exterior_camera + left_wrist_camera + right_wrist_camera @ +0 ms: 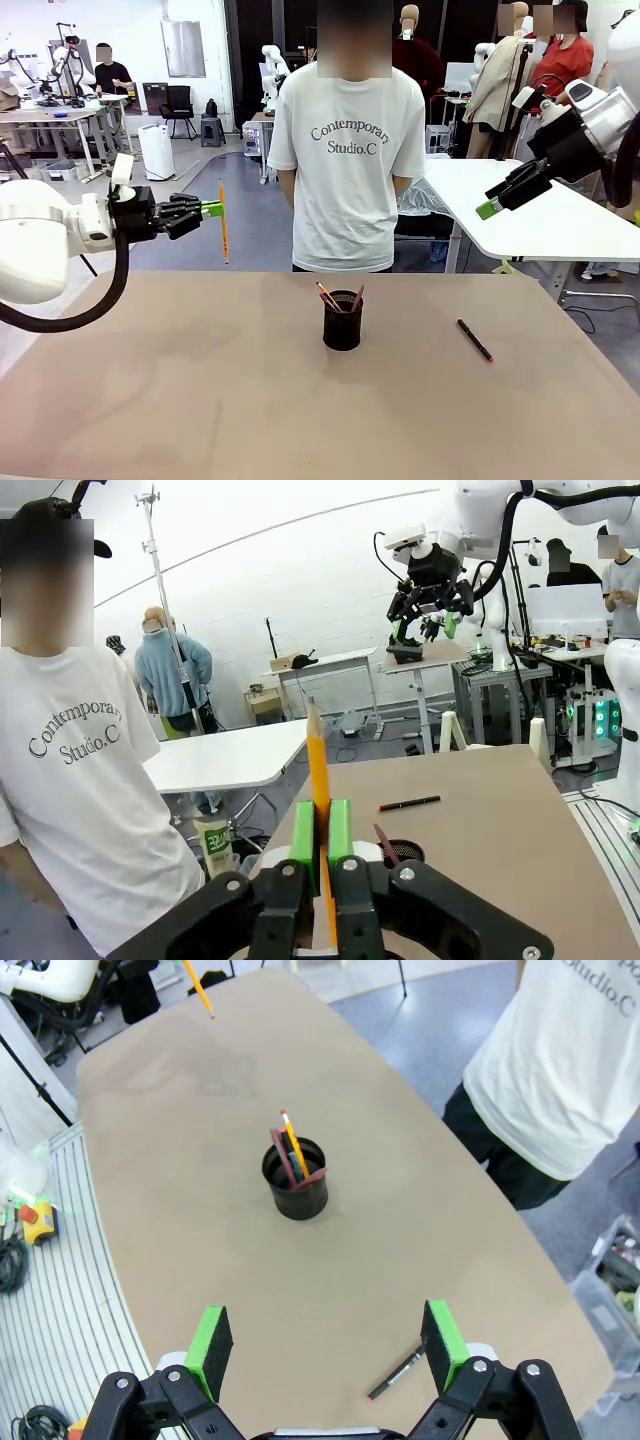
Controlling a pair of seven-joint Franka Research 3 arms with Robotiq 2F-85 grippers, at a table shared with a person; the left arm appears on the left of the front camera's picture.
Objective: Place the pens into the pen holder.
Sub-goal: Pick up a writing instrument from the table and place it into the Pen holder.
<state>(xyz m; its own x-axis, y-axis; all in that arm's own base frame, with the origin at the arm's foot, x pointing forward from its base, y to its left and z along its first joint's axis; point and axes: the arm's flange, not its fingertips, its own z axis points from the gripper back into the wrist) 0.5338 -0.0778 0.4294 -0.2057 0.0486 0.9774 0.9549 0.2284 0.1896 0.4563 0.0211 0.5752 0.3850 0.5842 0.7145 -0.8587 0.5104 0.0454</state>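
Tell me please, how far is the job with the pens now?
Done: some pens stand in the holder. In hand: the left fingers are shut on a yellow pencil, up in the air. Left: that pencil, and a black pen lying on the table; the right fingers are open and hold nothing.

The person's white T-shirt (345,200) carries dark print on the chest in two lines: "Contemporary", set in an arc, and under it "Studio.C". The same two lines can be read on the T-shirt (80,820) in the left wrist view. In the right wrist view the T-shirt (560,1080) gives the lower line, cut by the top edge. The green label on a white container (218,845) is too small to read.
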